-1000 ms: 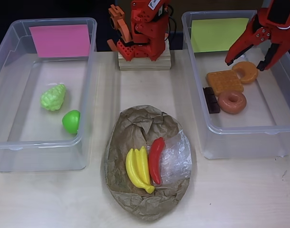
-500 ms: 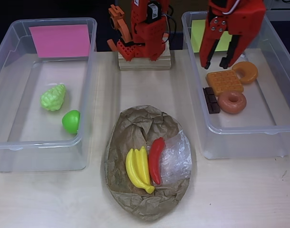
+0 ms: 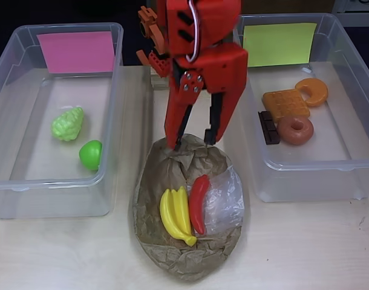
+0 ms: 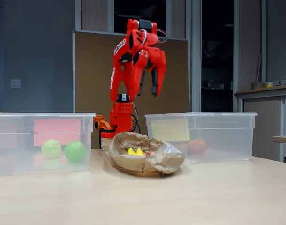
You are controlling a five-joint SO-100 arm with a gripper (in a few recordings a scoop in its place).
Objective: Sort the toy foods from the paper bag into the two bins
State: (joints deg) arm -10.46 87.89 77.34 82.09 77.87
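I have the pincer [image 3: 192, 144] released and empty, high above the paper bag [image 3: 172, 175]; next I descend onto the red chili [image 3: 198, 202] or bananas [image 3: 176, 214]

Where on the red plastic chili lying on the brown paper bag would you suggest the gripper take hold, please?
Probably at the middle of the red plastic chili, coming straight down from above. It lies flat and lengthwise on the crumpled brown paper bag, so the fingers should close across its narrow width. The yellow plastic bananas sit close on its left in the overhead view, leaving little room there. The gripper hangs open.
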